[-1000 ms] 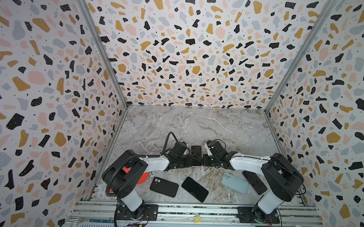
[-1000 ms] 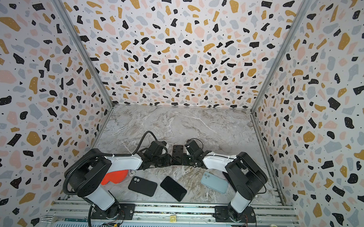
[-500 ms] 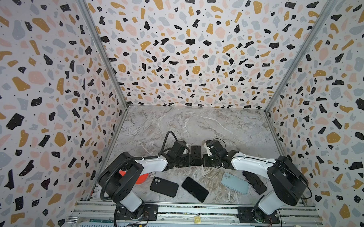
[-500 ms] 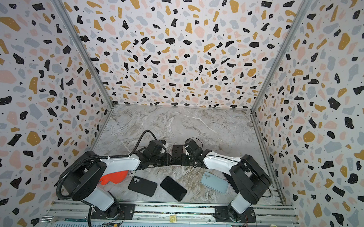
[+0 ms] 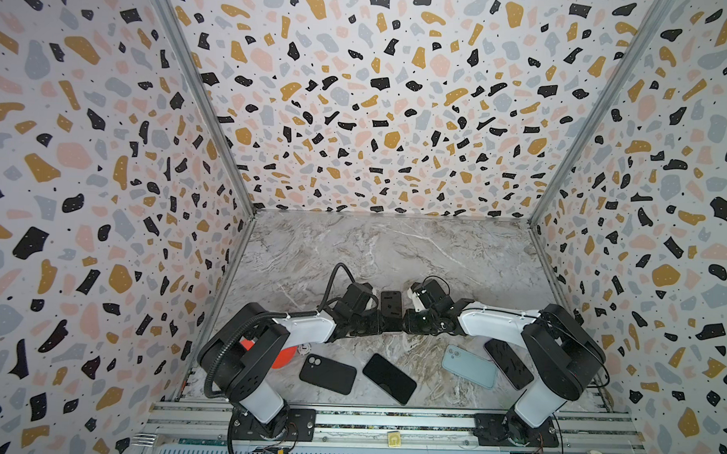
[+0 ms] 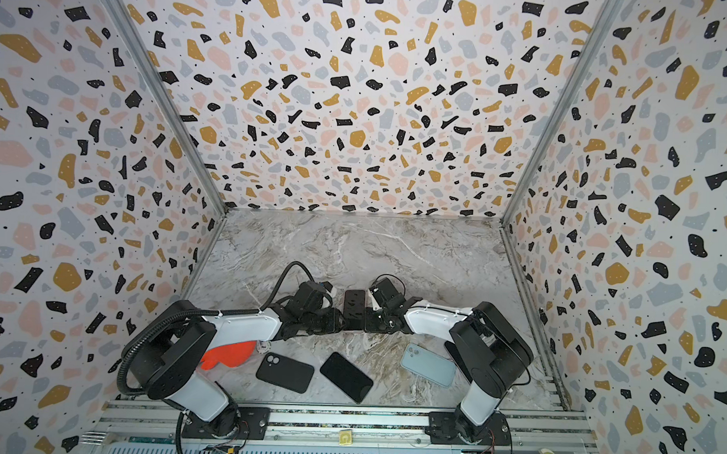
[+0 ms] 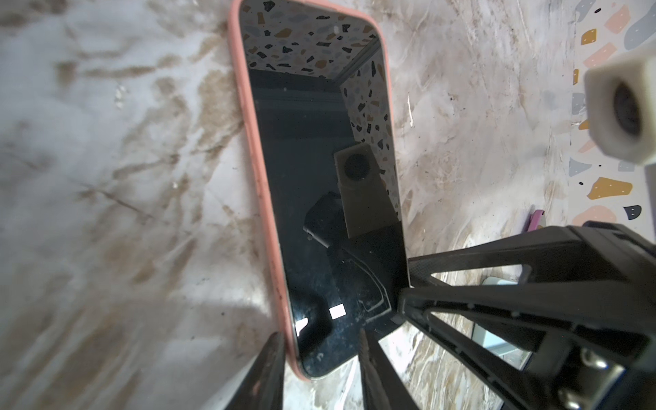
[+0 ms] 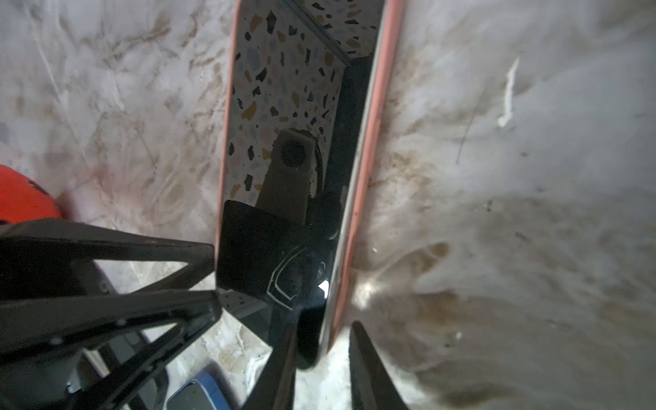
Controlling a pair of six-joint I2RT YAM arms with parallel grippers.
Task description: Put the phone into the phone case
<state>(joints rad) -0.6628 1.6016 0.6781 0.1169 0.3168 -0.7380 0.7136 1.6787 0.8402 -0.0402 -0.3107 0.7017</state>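
On the marble tabletop [image 5: 394,245] we find the phone [image 5: 391,308] lying screen up in its pink phone case [image 7: 264,198], midway between the two arms and well clear of all three speckled walls [image 5: 382,112]. In the left wrist view we see the left gripper [image 7: 321,340] with its fingers set astride the near corner of the case, one outside the pink rim and one over the glass, so we read them as clenched on the cased phone. In the right wrist view the right gripper [image 8: 321,337] straddles the opposite long edge, but a gap shows beside the outer finger and we cannot tell whether it grips or has let go. Open marble stretches behind the phone to the back wall. The near strip is crowded: in both top views a black phone case [image 5: 327,373], a bare black phone [image 5: 389,378] and a pale green phone [image 5: 469,366] lie apart from one another, with another dark phone [image 5: 508,363] beside the right arm and an orange object [image 6: 226,353] partly under the left arm.
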